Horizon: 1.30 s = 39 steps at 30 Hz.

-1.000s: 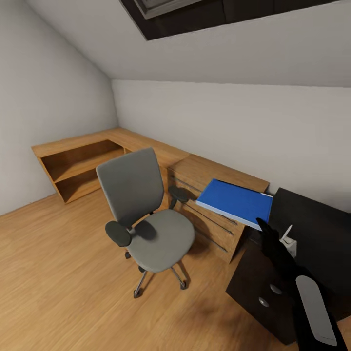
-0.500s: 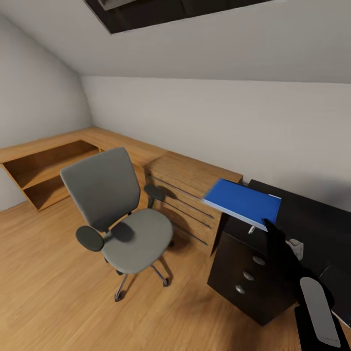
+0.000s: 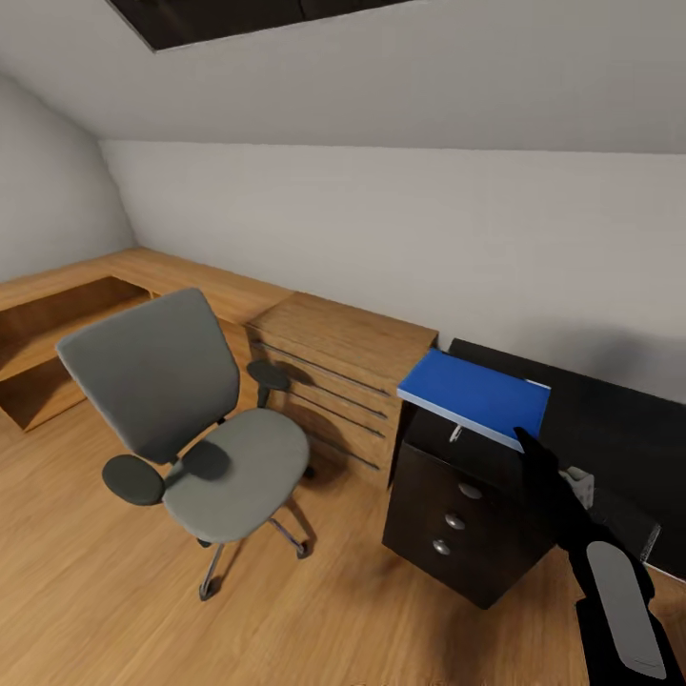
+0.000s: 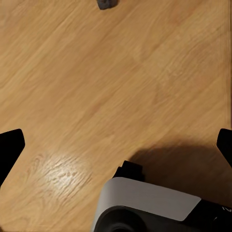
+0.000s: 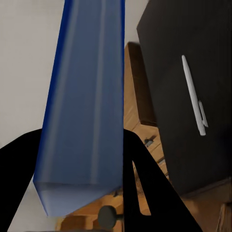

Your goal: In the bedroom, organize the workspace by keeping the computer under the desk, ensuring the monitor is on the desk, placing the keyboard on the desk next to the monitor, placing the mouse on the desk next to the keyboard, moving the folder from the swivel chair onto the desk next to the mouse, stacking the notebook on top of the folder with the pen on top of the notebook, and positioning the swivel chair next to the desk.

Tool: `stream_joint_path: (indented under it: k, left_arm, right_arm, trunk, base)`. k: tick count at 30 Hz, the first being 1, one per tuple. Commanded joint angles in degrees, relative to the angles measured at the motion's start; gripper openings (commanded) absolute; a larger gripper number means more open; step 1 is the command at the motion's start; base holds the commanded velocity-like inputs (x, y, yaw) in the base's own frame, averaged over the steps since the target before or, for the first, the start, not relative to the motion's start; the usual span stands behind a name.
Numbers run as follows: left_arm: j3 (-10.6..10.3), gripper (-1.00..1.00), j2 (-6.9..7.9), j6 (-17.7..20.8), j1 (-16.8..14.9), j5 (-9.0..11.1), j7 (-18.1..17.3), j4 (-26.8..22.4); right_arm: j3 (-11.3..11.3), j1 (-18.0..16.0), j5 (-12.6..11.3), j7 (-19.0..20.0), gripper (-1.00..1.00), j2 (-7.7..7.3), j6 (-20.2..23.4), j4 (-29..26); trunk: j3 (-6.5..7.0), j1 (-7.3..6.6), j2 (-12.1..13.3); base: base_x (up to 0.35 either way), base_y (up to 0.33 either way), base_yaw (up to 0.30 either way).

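Observation:
My right gripper (image 3: 526,440) is shut on a corner of the flat blue folder (image 3: 474,394) and holds it in the air, roughly level, over the left end of the glossy black desk (image 3: 619,429). Seen from the right wrist, the folder (image 5: 84,106) sits between the two black fingers (image 5: 145,183). A thin pale pen (image 5: 193,94) lies on the black top beside it. The grey swivel chair (image 3: 191,429) stands on the wood floor to the left, apart from the desk, its seat bare. My left gripper (image 4: 116,145) hangs open above the floor.
The desk's black three-drawer unit (image 3: 462,519) with silver knobs stands below the folder. Light-wood low shelving and drawers (image 3: 333,367) run along the wall between chair and desk. A sloped grey ceiling hangs overhead. My own base (image 4: 145,205) shows under the left wrist.
The whole view has swung to the right, so the chair and shelving sit further left in the picture. The folder, still gripped, now hangs over the black desk's end instead of the wooden drawers.

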Motion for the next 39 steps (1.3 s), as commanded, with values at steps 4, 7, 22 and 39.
stream_joint_path:
  k: [4, 7, 22, 39]
  left_arm:
    - [-0.5, 1.0, 0.08, -0.3, 0.0, 0.6, 0.4, -0.1]
    - [-0.5, 1.0, 0.06, -0.3, 0.0, 0.6, 0.4, -0.1]
    - [-0.5, 1.0, 0.0, -0.3, 0.0, 0.6, 0.4, -0.1]
    - [-0.5, 1.0, -0.01, -0.3, 0.0, 0.7, 0.3, -0.1]
  right_arm:
    - [-0.1, -0.1, -0.6, -0.4, -1.0, 0.05, 0.4, -0.1]
    - [-0.3, -0.1, -0.6, -0.4, -1.0, 0.04, 0.4, -0.1]
    - [-1.1, -0.1, -0.6, -0.4, -1.0, -0.03, -0.3, 0.0]
    - [-1.1, -0.1, -0.6, -0.4, -1.0, -0.14, -0.9, 0.3]
  trunk:
    - [-0.32, 0.0, 0.0]
    - [-0.52, 0.0, 0.0]
    - [-1.51, 0.0, 0.0]
    - [-2.63, 0.0, 0.0]
  base:
    - [0.0, 0.0, -0.23]
    - [0.0, 0.0, -0.23]
    - [0.0, 0.0, -0.23]
    - [0.0, 0.0, -0.231]
